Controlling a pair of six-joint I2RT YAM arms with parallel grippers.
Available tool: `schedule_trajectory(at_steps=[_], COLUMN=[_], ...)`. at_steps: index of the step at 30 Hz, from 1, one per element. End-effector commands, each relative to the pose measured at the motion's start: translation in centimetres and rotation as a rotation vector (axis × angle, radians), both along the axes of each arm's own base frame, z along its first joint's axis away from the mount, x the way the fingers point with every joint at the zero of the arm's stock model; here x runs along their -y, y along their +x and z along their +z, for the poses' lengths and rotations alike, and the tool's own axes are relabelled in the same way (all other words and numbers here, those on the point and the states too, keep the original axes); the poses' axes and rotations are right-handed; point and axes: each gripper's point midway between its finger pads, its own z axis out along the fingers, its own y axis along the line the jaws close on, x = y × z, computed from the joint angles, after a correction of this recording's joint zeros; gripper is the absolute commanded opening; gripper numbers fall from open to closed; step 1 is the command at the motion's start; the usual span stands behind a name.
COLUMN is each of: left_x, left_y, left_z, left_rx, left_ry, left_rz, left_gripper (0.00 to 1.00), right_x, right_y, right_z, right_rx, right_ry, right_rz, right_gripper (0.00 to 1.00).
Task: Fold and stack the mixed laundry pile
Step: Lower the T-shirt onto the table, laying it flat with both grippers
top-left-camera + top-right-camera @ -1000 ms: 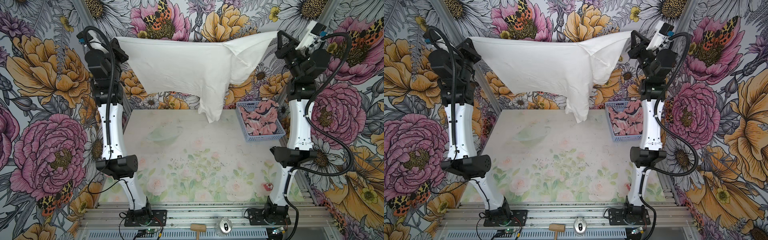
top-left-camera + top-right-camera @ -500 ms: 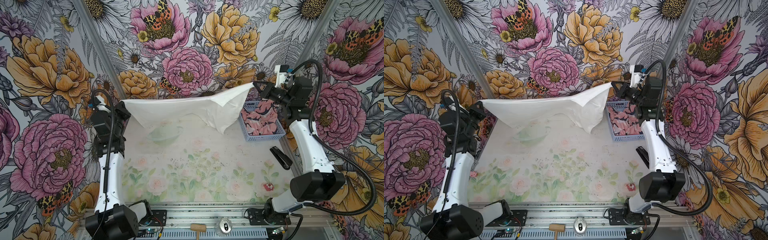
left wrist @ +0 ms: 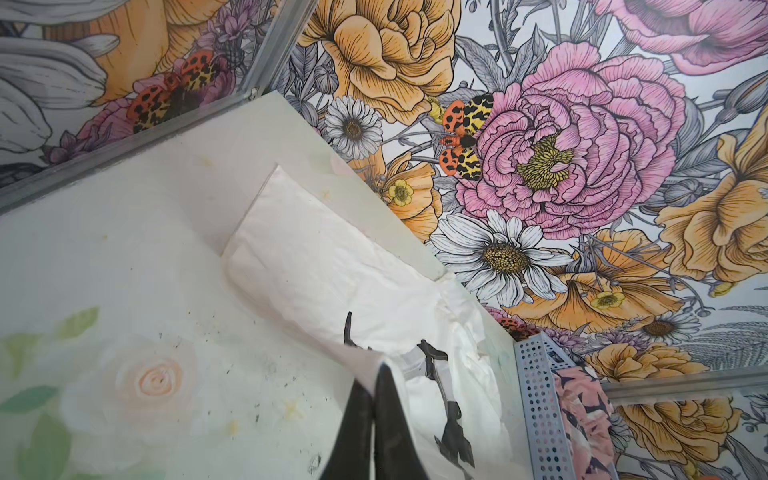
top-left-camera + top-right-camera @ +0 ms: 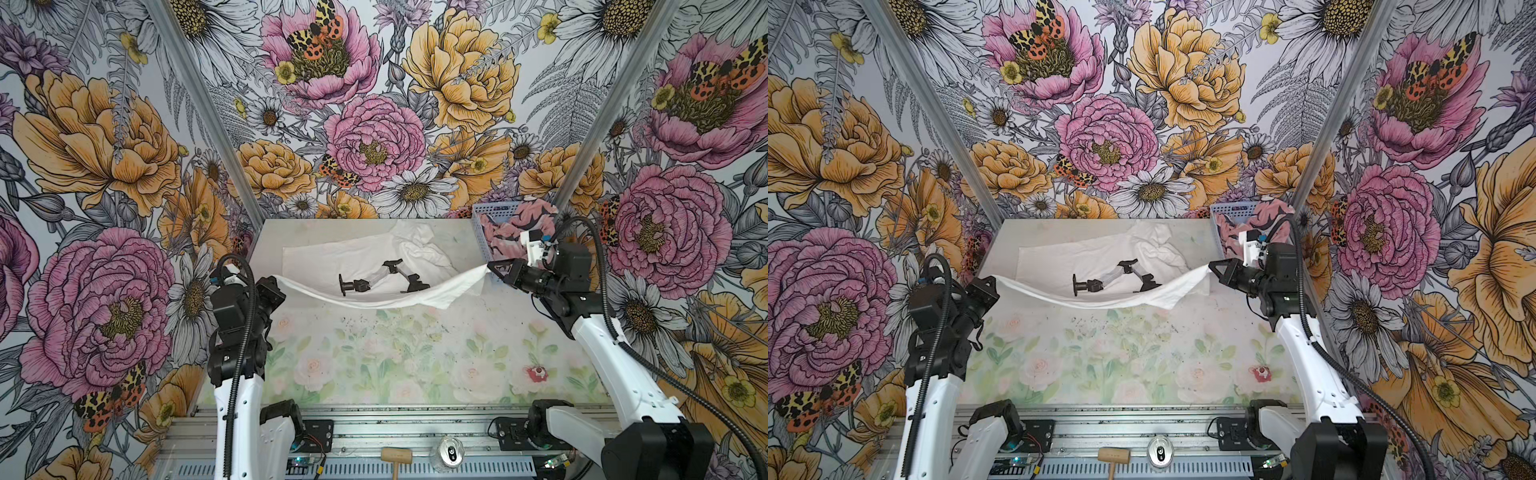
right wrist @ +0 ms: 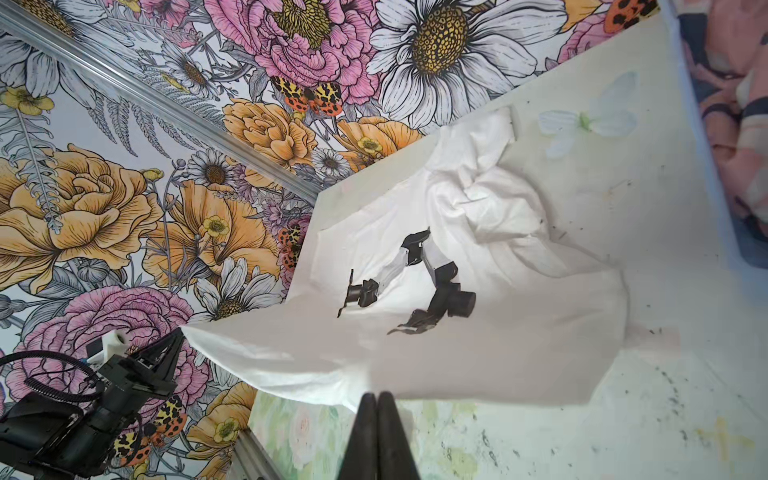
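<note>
Left hand (image 4: 284, 279): jaws pressed together, pinching left corner of T-shirt (image 4: 353, 262). Shirt white, black print facing up. Near edge lifted, sagging between both hands. Rest lies on far half of tabletop (image 4: 374, 353), bunched toward right. Right hand (image 4: 490, 266): jaws together, pinching right corner. Just behind it, pink garment (image 4: 505, 239) heaped in basket (image 4: 478, 232), far right corner.

Both top views are taken from high above the near edge of the table (image 4: 415, 353), tilted down toward the back wall; the whole tabletop is covered in both. Wrist views are taken close, from behind the left gripper (image 3: 375, 369) and right gripper (image 5: 377, 395); the white T-shirt (image 5: 498, 332) is shared by all four.
</note>
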Motion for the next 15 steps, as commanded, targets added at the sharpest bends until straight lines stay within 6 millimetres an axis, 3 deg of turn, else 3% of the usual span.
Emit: schedule_trajectory(at_steps=[1, 6, 15], left_x=[-0.8, -1.0, -1.9], left_y=[-3.8, -7.0, -9.9], left_z=[-3.7, -5.0, -6.2], left_rx=[-0.196, -0.329, -0.436], left_ry=[-0.033, -0.045, -0.029], left_rz=[0.114, 0.170, 0.261], left_gripper=[0.00, 0.00, 0.00], right_x=[0.0, -0.4, 0.1], right_y=[-2.7, -5.8, -12.5], right_z=[0.0, -0.8, -2.8], right_rx=[-0.036, -0.123, -0.318], right_ry=[-0.012, -0.037, -0.117], right_rz=[-0.007, 0.000, 0.007], right_gripper=[0.00, 0.00, 0.00])
